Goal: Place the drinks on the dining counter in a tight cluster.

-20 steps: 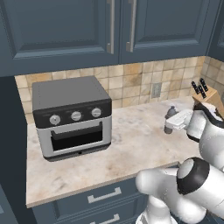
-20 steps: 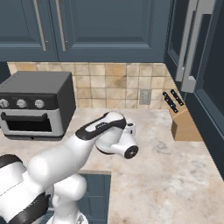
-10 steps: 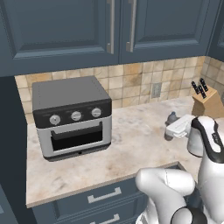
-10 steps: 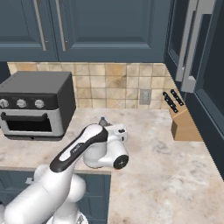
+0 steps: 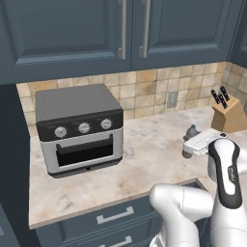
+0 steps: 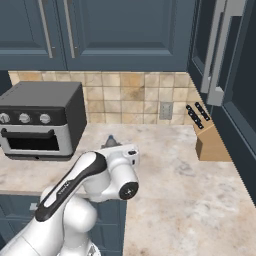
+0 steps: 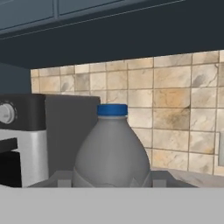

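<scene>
One drink is in hand: I read the gripper (image 7: 112, 183) as clamped on the small grey-blue bottle (image 7: 112, 151), upright, about midway between the front and back of the marble worktop (image 5: 144, 149). Since a second ago the arm has folded lower and its forearm now stands upright at the frame's right. The worktop carries a toaster oven (image 5: 79, 128) toward its left end and a knife block (image 6: 210, 140) at its right end, against a tan tiled backsplash (image 6: 130, 97) under dark blue cabinets (image 5: 120, 29). The bottle's base shows below the hand; I cannot tell whether it touches the worktop.
</scene>
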